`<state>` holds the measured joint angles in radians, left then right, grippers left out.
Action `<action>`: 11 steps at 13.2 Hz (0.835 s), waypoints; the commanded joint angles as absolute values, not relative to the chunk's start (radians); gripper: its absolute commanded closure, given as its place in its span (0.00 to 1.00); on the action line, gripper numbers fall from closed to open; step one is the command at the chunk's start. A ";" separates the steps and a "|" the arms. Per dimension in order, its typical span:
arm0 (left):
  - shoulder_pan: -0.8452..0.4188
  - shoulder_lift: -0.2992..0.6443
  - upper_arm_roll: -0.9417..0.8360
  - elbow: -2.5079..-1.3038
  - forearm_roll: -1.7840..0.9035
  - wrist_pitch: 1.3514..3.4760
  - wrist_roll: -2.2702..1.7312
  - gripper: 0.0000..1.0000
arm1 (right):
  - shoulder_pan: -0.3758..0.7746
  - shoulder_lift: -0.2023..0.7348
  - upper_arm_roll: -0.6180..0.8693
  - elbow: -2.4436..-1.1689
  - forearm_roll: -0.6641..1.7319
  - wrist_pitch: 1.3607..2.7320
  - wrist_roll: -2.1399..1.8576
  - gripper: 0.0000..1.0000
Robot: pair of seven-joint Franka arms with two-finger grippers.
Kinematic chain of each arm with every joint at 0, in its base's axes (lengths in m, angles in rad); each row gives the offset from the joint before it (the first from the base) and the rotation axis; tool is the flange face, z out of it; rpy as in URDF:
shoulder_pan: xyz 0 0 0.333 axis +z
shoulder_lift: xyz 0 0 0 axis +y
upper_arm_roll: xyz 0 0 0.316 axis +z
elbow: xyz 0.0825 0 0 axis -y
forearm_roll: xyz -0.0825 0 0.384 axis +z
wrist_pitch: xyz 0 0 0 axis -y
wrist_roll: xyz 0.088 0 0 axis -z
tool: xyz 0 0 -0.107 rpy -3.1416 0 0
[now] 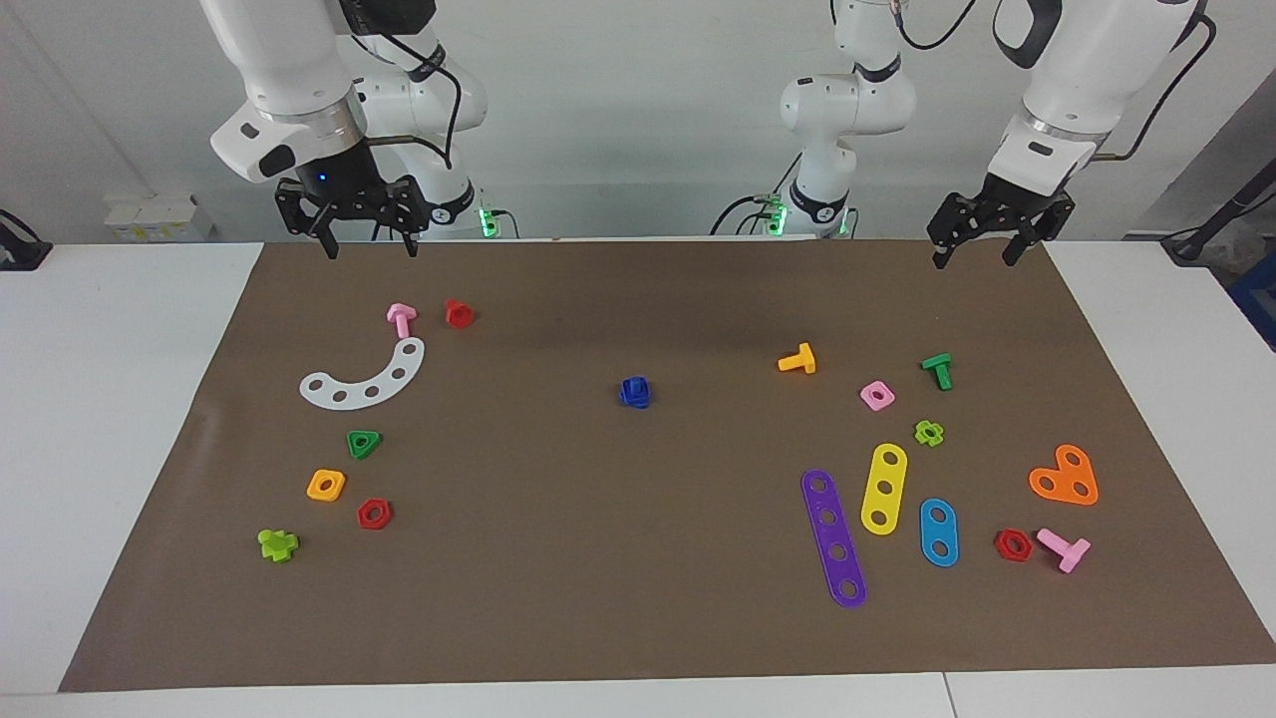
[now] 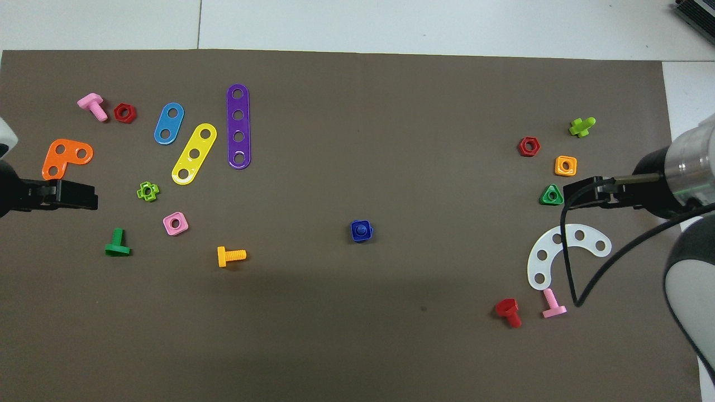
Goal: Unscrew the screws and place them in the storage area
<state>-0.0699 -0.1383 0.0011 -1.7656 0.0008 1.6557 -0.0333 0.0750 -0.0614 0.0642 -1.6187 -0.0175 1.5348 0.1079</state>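
The dark-blue bolt, screwed into its blue square nut (image 1: 635, 392), lies at the middle of the brown mat (image 1: 638, 598); it also shows in the overhead view (image 2: 361, 230). My right gripper (image 1: 368, 249) is open and empty, up in the air over the mat at the right arm's end, with a pink bolt (image 1: 401, 319) and a red bolt (image 1: 459, 313) lying nearer the robots. In the overhead view the right gripper (image 2: 568, 196) covers the spot beside a green triangular nut (image 2: 551, 195). My left gripper (image 1: 974, 261) is open and empty over the mat at the left arm's end; it also shows in the overhead view (image 2: 92, 200).
Toward the right arm's end lie a white curved strip (image 1: 365, 379), an orange nut (image 1: 326, 485), a red nut (image 1: 374, 514) and a lime piece (image 1: 277, 544). Toward the left arm's end lie purple (image 1: 833, 538), yellow (image 1: 883, 489) and blue (image 1: 938, 533) strips, an orange bracket (image 1: 1065, 477) and several bolts and nuts.
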 commanded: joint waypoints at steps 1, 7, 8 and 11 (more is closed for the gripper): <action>-0.066 -0.132 -0.003 -1.756 0.003 1.660 -0.025 0.00 | 0.064 -0.071 0.067 -1.635 0.021 1.551 0.075 0.00; -0.078 -0.138 -0.014 -1.775 -0.018 1.677 -0.038 0.00 | 0.063 -0.071 0.066 -1.635 0.021 1.552 0.072 0.00; -0.084 -0.141 -0.015 -1.782 -0.031 1.680 -0.041 0.00 | 0.061 -0.071 0.066 -1.635 0.021 1.552 0.071 0.00; -0.132 -0.161 -0.017 -1.834 -0.040 1.722 -0.061 0.00 | 0.058 -0.071 0.066 -1.635 0.021 1.551 0.074 0.00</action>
